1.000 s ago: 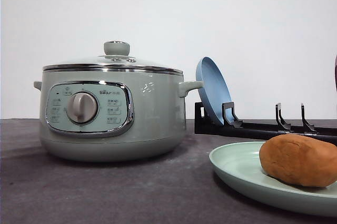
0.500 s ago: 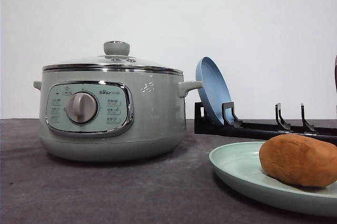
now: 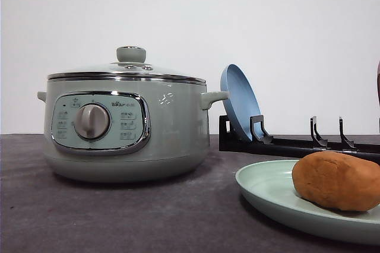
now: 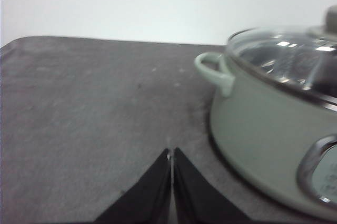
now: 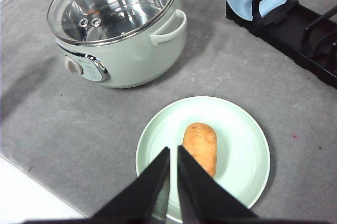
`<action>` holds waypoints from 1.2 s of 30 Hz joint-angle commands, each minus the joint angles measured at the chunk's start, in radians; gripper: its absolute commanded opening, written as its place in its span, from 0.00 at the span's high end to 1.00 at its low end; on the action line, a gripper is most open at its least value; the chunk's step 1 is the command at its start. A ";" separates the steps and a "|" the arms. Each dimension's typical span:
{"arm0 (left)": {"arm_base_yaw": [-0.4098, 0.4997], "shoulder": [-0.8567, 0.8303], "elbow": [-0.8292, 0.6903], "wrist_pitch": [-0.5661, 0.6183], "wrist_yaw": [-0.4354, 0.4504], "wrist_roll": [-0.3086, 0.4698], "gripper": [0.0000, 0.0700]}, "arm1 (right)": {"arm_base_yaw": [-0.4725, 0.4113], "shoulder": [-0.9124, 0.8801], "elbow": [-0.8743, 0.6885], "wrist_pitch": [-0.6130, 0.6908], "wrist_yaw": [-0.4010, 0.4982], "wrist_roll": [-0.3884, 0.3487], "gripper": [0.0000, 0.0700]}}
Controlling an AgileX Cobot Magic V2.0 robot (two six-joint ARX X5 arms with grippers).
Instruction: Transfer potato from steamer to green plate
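potato [image 3: 336,180] lies on the green plate [image 3: 267,190], lower right of the front view | right gripper [image 5: 173,153] empty above the plate's near rim, fingers nearly together; left gripper [image 4: 171,154] pressed closed, empty over the grey table [image 4: 79,119] | steamer [image 3: 124,128] mid-left, lid on | blue plate [image 3: 237,101] upright in black rack [image 3: 285,140] behind

Potato [image 3: 337,180] and green plate [image 3: 270,189] cut off at the front view's right edge, steamer [image 4: 274,119] blurred at the left wrist view's right edge.
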 commanded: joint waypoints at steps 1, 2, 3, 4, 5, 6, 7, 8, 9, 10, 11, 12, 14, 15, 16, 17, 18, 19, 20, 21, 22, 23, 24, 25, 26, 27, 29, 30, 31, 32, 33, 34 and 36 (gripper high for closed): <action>0.002 -0.009 -0.017 0.012 -0.010 0.011 1.00 | 0.004 0.003 0.012 0.011 -0.002 0.008 0.98; 0.003 -0.015 -0.027 0.011 -0.012 0.011 1.00 | 0.004 0.003 0.012 0.011 -0.002 0.008 0.98; 0.004 -0.021 -0.036 0.011 -0.014 0.011 1.00 | 0.004 0.003 0.012 0.011 -0.002 0.008 0.98; 0.004 -0.029 -0.043 0.009 -0.016 0.011 1.00 | 0.004 0.003 0.012 0.011 -0.002 0.008 0.98; 0.005 -0.039 -0.051 0.008 -0.019 0.009 1.00 | 0.004 0.003 0.012 0.011 -0.002 0.008 0.98; 0.007 -0.050 -0.060 0.008 -0.025 0.003 1.00 | 0.004 0.003 0.012 0.011 -0.002 0.008 0.98; 0.009 -0.058 -0.067 0.007 -0.031 -0.006 1.00 | 0.004 0.003 0.012 0.011 -0.002 0.008 0.98; 0.010 -0.057 -0.069 0.000 -0.038 -0.015 1.00 | 0.004 0.003 0.012 0.012 -0.002 0.008 0.98; 0.011 -0.057 -0.069 -0.004 -0.045 -0.017 1.00 | 0.004 0.003 0.012 0.012 -0.002 0.008 0.98; 0.012 -0.057 -0.069 -0.004 -0.050 -0.016 1.00 | 0.004 0.003 0.012 0.012 -0.002 0.008 0.98; 0.012 -0.057 -0.069 0.000 -0.052 -0.014 1.00 | 0.004 0.003 0.012 0.013 -0.002 0.008 0.98; 0.012 -0.057 -0.069 -0.001 -0.053 -0.014 1.00 | 0.004 0.003 0.012 0.013 -0.002 0.008 0.98; 0.012 -0.057 -0.069 -0.008 -0.062 -0.014 1.00 | 0.004 0.003 0.012 0.013 -0.002 0.008 0.98; 0.012 -0.057 -0.069 -0.015 -0.067 -0.013 1.00 | 0.004 0.003 0.012 0.013 -0.002 0.008 0.98; 0.012 -0.057 -0.069 -0.025 -0.073 -0.014 1.00 | 0.004 0.003 0.012 0.013 -0.002 0.008 0.98; 0.012 -0.057 -0.069 -0.037 -0.075 -0.013 1.00 | 0.004 0.003 0.012 0.013 -0.002 0.008 0.98; 0.012 -0.057 -0.069 -0.048 -0.075 -0.010 1.00 | 0.004 0.003 0.012 0.013 -0.002 0.008 0.98; 0.012 -0.057 -0.069 -0.048 -0.075 -0.007 1.00 | 0.004 0.003 0.012 0.013 -0.002 0.008 0.98; 0.012 -0.057 -0.069 -0.047 -0.075 -0.007 1.00 | 0.004 0.003 0.012 0.013 -0.002 0.008 0.98; 0.012 -0.057 -0.069 -0.046 -0.075 -0.008 1.00 | 0.004 0.003 0.012 0.014 -0.002 0.008 0.98; 0.012 -0.057 -0.069 -0.046 -0.075 -0.007 1.00 | 0.004 0.003 0.012 0.014 -0.002 0.008 0.98; 0.012 -0.057 -0.069 -0.046 -0.075 -0.007 1.00 | 0.004 0.003 0.012 0.014 -0.002 0.008 0.98; 0.012 -0.057 -0.069 -0.046 -0.075 -0.007 1.00 | 0.004 0.003 0.012 0.014 -0.002 0.008 0.98; 0.012 -0.057 -0.069 -0.046 -0.075 -0.007 1.00 | 0.004 0.003 0.012 0.014 -0.002 0.008 0.98; 0.012 -0.057 -0.069 -0.046 -0.075 -0.007 1.00 | 0.004 0.003 0.012 0.014 -0.002 0.008 0.98; 0.012 -0.057 -0.069 -0.046 -0.075 -0.007 1.00 | 0.004 0.003 0.012 0.014 -0.002 0.008 0.98; 0.012 -0.057 -0.069 -0.046 -0.075 -0.007 1.00 | 0.004 0.003 0.012 0.014 -0.002 0.008 0.98; 0.012 -0.057 -0.069 -0.046 -0.075 -0.007 1.00 | 0.004 0.003 0.012 0.014 -0.002 0.008 0.98; 0.012 -0.057 -0.069 -0.046 -0.075 -0.007 1.00 | 0.004 0.003 0.012 0.014 -0.002 0.008 0.98; 0.012 -0.057 -0.069 -0.046 -0.075 -0.007 1.00 | 0.004 0.003 0.012 0.014 -0.002 0.008 0.98; 0.012 -0.057 -0.069 -0.046 -0.075 -0.007 1.00 | 0.004 0.003 0.012 0.014 -0.002 0.008 0.98; 0.012 -0.057 -0.069 -0.046 -0.075 -0.007 1.00 | 0.004 0.003 0.012 0.014 -0.002 0.008 0.98; 0.012 -0.057 -0.069 -0.046 -0.075 -0.007 1.00 | 0.004 0.003 0.012 0.014 -0.002 0.008 0.98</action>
